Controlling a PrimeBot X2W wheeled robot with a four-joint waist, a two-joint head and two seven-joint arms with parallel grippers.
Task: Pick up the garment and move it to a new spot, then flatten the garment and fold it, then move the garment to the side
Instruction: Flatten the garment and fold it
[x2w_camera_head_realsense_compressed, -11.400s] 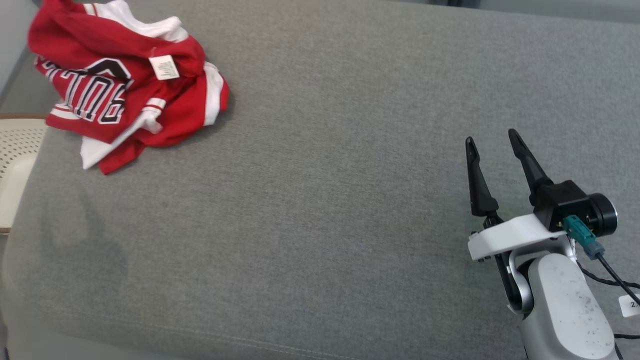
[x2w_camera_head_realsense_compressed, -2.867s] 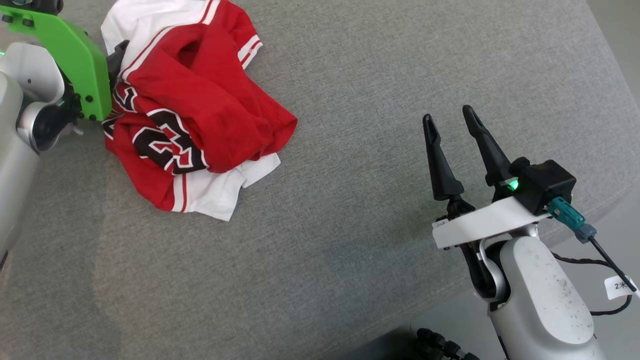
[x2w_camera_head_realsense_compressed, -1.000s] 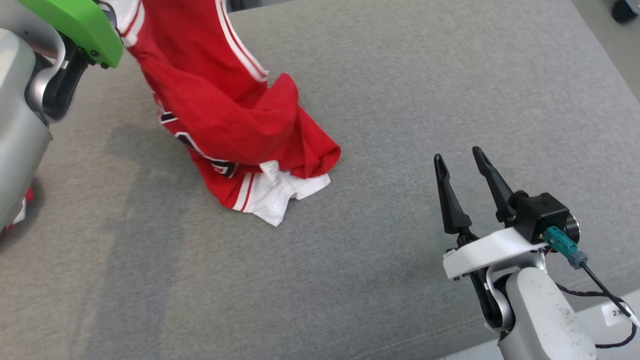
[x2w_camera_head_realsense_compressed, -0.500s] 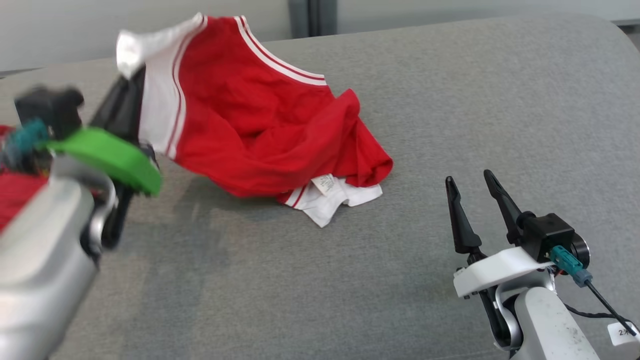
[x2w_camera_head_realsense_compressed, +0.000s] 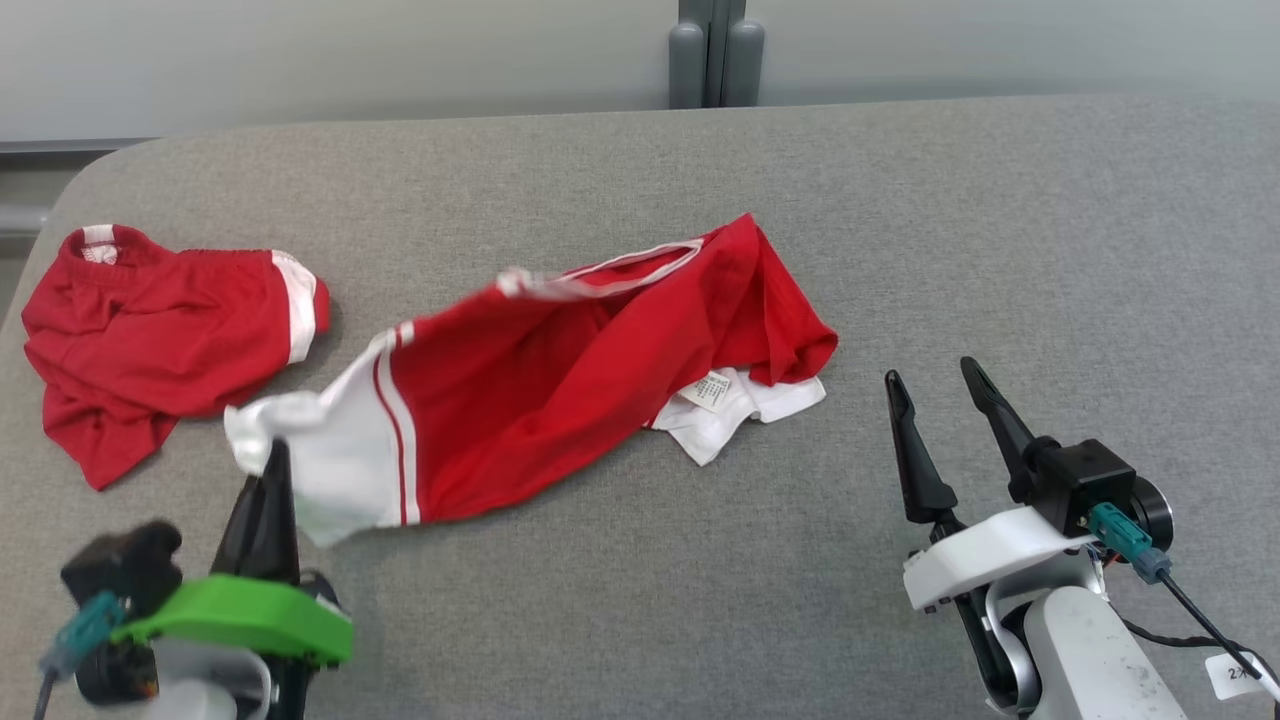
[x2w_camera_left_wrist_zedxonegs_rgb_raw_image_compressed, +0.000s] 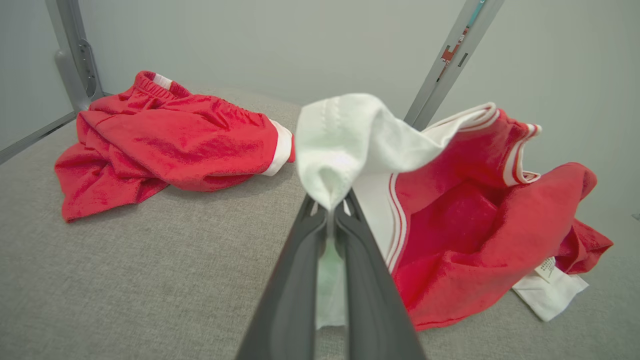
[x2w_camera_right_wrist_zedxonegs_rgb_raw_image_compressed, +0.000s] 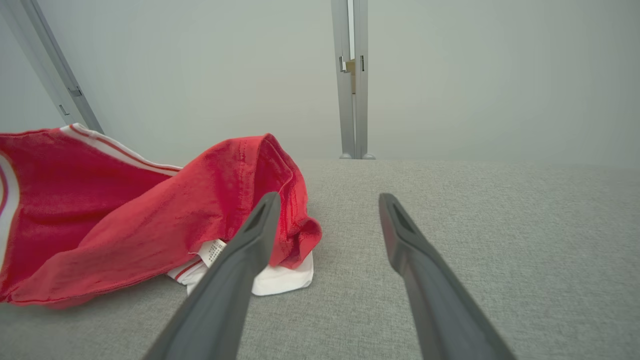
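Observation:
The garment is a red jersey with white trim, stretched across the middle of the grey cushion. Its white corner is lifted off the surface at the lower left. My left gripper is shut on that white corner; in the left wrist view the white cloth bunches above the closed fingers. The far end of the garment with a white label lies on the cushion. My right gripper stands open at the lower right, just right of the garment's end, touching nothing.
A second red piece with a white band lies crumpled at the left of the cushion. A grey wall with a metal post runs behind the cushion's far edge.
The left gripper has swung down and toward me with the white corner, dragging the garment out long and low. The head camera has tilted up, bringing the wall and second red piece into view.

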